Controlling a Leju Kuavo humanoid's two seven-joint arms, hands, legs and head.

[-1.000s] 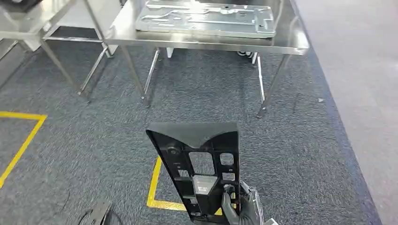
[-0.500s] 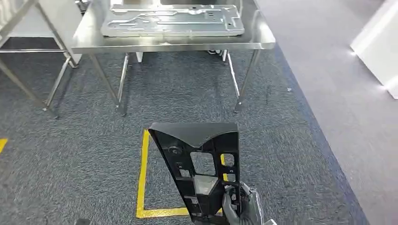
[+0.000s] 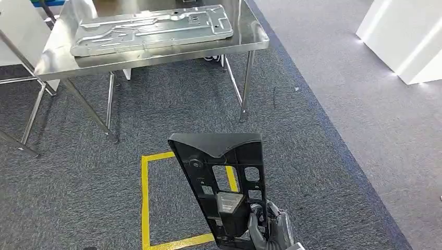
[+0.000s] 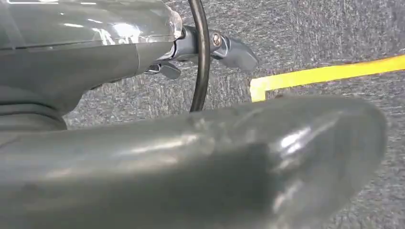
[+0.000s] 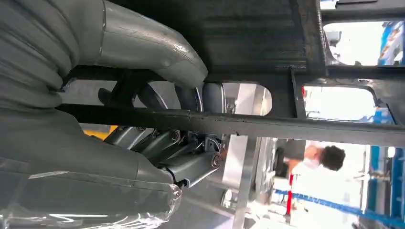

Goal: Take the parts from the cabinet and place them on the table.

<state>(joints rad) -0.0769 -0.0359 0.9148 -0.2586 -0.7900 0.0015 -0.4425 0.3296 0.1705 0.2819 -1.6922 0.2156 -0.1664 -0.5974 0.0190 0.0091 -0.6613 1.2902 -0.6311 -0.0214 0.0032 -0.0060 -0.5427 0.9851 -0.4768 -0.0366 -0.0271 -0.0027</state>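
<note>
My right hand (image 3: 268, 232) grips the lower end of a black plastic panel (image 3: 224, 172) with several cut-outs and holds it upright above the carpet. In the right wrist view the thumb and fingers (image 5: 119, 52) wrap round a bar of the black panel (image 5: 248, 33). Ahead to the left stands a steel table (image 3: 250, 41) with a large grey stamped metal plate (image 3: 151, 28) lying flat on it. My left hand (image 4: 191, 162) hangs over the carpet with nothing in it, its fingers apart.
A yellow taped square (image 3: 145, 198) marks the grey carpet below the panel. Another steel frame (image 3: 21, 62) stands at the far left. A white cabinet (image 3: 406, 36) stands at the back right. A person (image 5: 325, 157) is seen beyond the panel's edge.
The whole picture has shifted: the camera has turned, so the table and yellow marking now lie further left. The panel stays in my right hand's grip.
</note>
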